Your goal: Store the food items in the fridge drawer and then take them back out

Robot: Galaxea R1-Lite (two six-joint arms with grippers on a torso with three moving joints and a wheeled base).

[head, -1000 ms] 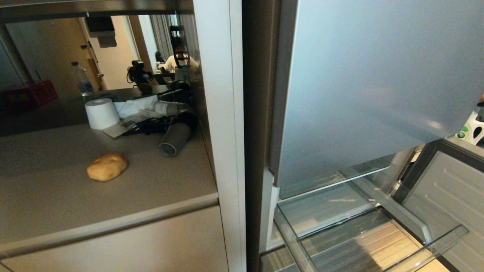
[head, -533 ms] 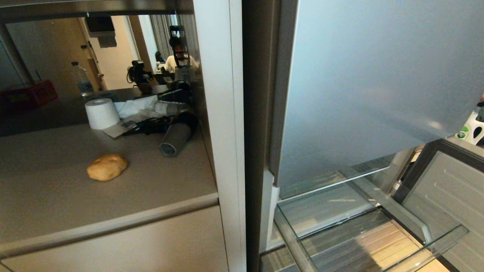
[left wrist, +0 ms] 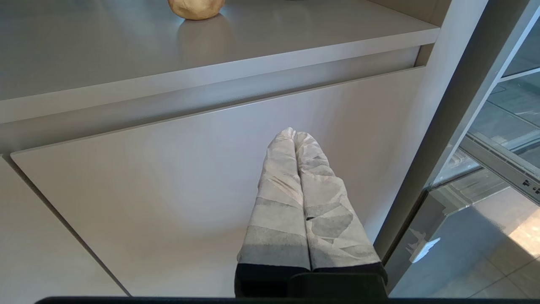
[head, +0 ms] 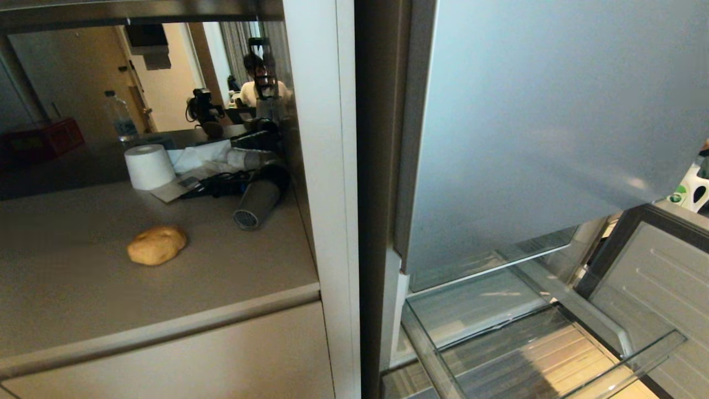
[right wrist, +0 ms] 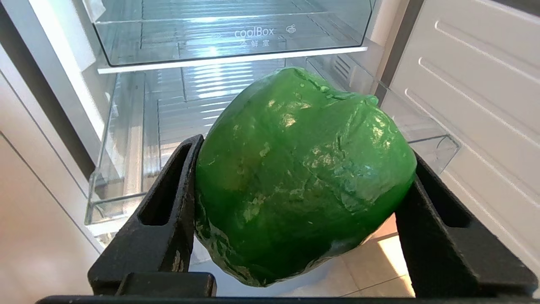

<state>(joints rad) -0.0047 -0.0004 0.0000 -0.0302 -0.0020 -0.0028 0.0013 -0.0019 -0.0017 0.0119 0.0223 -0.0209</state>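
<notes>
Green bell pepper (right wrist: pixel 301 177) sits pinched in my right gripper's (right wrist: pixel 301 211) jaws before the open fridge drawer (head: pixel 653 346), nothing shifting, the bread roll (head: pixel 157 244) waiting on the table (head: pixel 72 293), my left gripper's (left wrist: pixel 295 137) jaws pressed together.

"coolBox" on front of clear upper fridge bin (right wrist: pixel 236 38) — small characters beneath, unreadable.

Paper roll (head: pixel 149 166) beside hairdryer (head: pixel 258 202)

Left gripper (left wrist: pixel 295 134), taped fingers pressed together, points at a pale cabinet front (left wrist: pixel 168 177); golden-brown lump (left wrist: pixel 196 7) on counter (left wrist: pixel 105 46) above.
</notes>
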